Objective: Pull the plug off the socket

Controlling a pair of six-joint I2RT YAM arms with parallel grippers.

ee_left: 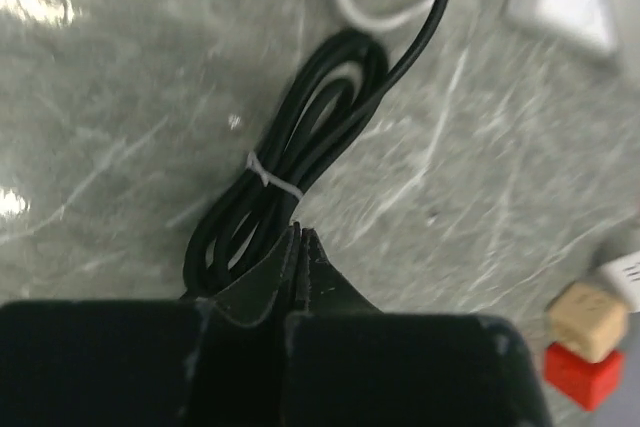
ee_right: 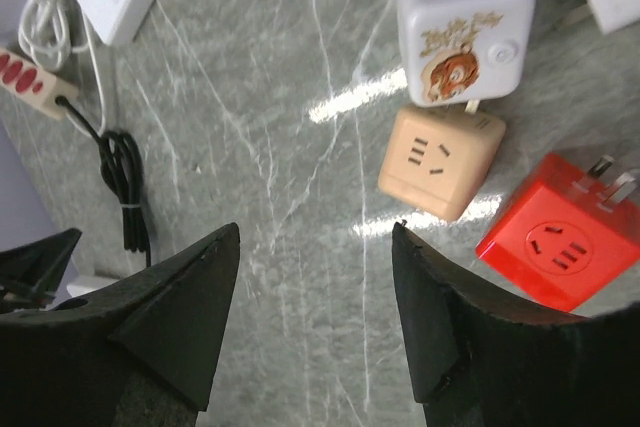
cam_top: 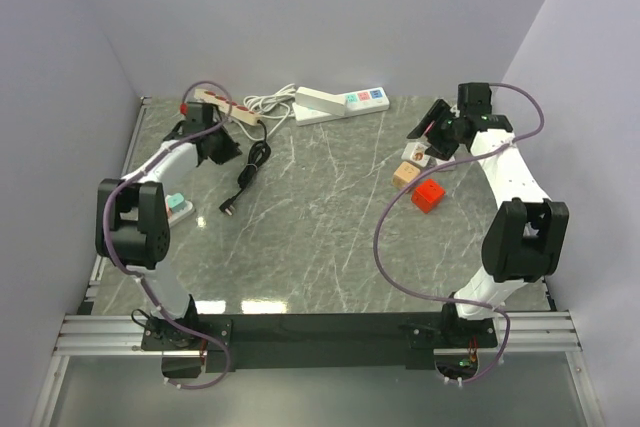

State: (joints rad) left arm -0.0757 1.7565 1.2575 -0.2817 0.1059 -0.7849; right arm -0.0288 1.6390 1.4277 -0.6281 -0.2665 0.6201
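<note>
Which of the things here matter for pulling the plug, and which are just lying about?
Job: plug, black cord, beige strip.
Lying about: white strip, white cord, white cube, beige cube, red cube.

Coiled cord (cam_top: 257,158) lies on table (cam_top: 320,237), before the left power strip (cam_top: 228,107).

My left arm (cam_top: 165,159) and right arm (cam_top: 512,175) are twins: smooth white tubes between chunky black joints (cam_top: 130,222). A thin purple cable (cam_top: 377,232) loops loosely along each. My bases are bolted to a black bar (cam_top: 320,327) lying across a silver slotted rail (cam_top: 90,332). My left gripper (ee_left: 300,237) and right gripper (ee_right: 315,232) have matt black fingers (ee_right: 180,297), wedge-shaped, with pale scuffs along their edges.
</note>
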